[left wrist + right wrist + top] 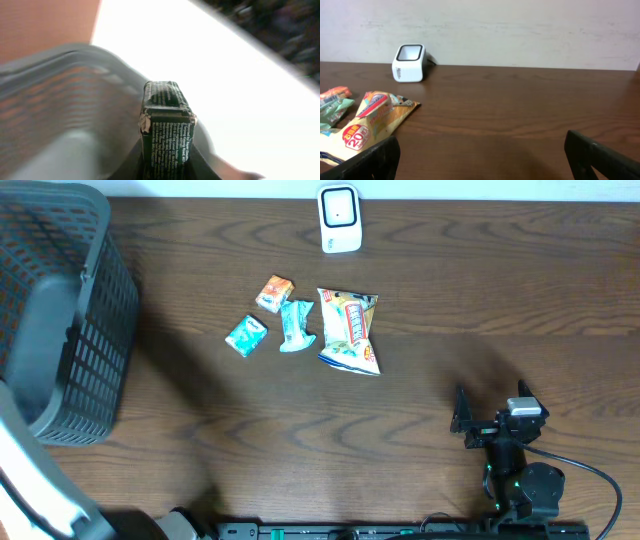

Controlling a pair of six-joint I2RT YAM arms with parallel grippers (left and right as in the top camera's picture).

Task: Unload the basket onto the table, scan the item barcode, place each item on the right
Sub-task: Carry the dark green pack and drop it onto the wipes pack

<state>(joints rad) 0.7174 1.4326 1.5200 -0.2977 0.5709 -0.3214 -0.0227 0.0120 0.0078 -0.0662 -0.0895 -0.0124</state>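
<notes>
Shut tight, left claw (167, 169) at lower centre of the left wrist view, clamped on a dark green box (167, 125) with white print. Box upright between the dark fingers, its top end at mid-frame, one upper corner scuffed pale. Print too blurred to read. Grey mesh basket (55, 85) smeared across the left half of that view, rim curving past just behind the box; touching or apart, impossible to tell. Bright white beyond, upper right.

Seen from overhead: basket (90, 330) filling the left edge of the frame on a dark wooden table (480, 300), with the white left arm (35, 480) blurred at the lower left corner beside it. White scanner (339, 218) at top centre, well apart from the basket. Below the scanner, around mid-frame, a loose cluster: snack bag (348, 330), with a teal wrapper (297, 325) just beside its left edge, an orange packet (274, 293) above that, and a teal packet (245, 335) farthest left.

Right claw (485, 160) at lower right of the overhead frame, jaws spread wide and holding nothing, over bare wood. From the right wrist: two dark fingertips (370, 160) in the bottom corners, scanner in the upper left near the wall, snack bag at lower left.
</notes>
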